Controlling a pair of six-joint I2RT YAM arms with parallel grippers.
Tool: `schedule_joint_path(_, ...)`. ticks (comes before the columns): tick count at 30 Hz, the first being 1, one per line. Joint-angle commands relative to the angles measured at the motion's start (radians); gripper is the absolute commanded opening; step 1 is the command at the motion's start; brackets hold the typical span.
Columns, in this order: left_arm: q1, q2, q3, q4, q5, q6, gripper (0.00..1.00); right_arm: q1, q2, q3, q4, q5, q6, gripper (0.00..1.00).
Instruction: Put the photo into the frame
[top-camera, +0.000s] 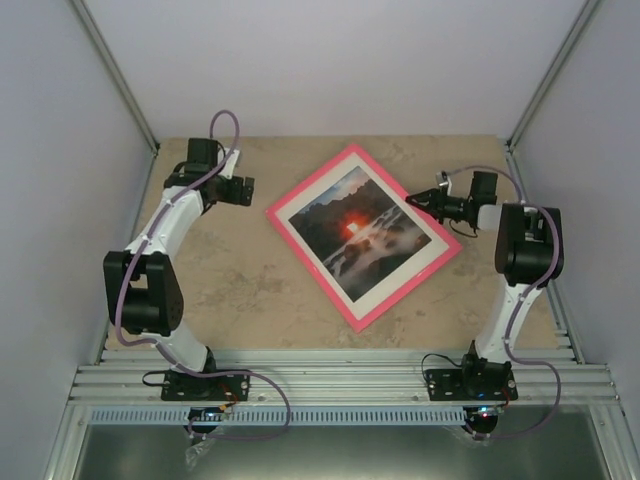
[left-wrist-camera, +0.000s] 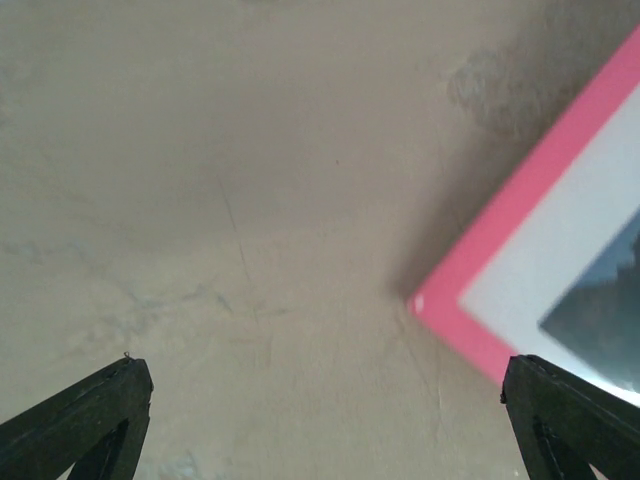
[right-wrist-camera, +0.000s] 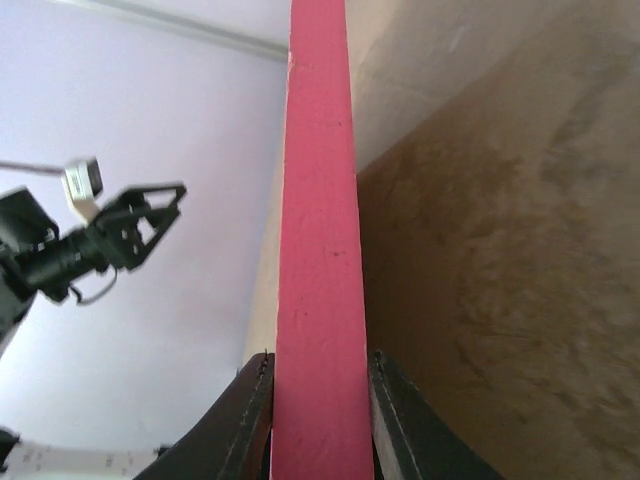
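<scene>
Here, the right gripper (right-wrist-camera: 318, 365) clenches the frame's (right-wrist-camera: 320, 200) pink edge between its fingers; the left gripper (left-wrist-camera: 325, 368) gapes wide, frame corner just beyond one fingertip.

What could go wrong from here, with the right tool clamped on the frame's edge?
The right tool grips only one thin edge of the frame, so it may twist or slip out. Tilting could shift the photo inside. The left tool stands open over bare table, giving no support.
</scene>
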Motion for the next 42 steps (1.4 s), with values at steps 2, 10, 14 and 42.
schedule_joint_path(2,0.003,-0.048,-0.068,0.004,0.059,-0.021,0.98,-0.024,-0.052,-0.199,0.479,0.141,0.385,0.00)
schedule_joint_path(10,0.006,-0.075,-0.156,0.013,0.136,-0.079,0.98,0.012,-0.140,-0.460,0.812,0.293,0.586,0.00)
schedule_joint_path(14,0.010,-0.070,-0.182,0.005,0.191,-0.103,0.97,0.050,-0.197,-0.542,0.867,0.372,0.613,0.01)
schedule_joint_path(42,0.030,0.059,-0.302,0.036,0.353,-0.270,0.91,0.173,-0.286,-0.277,-0.244,0.618,-0.468,0.90)
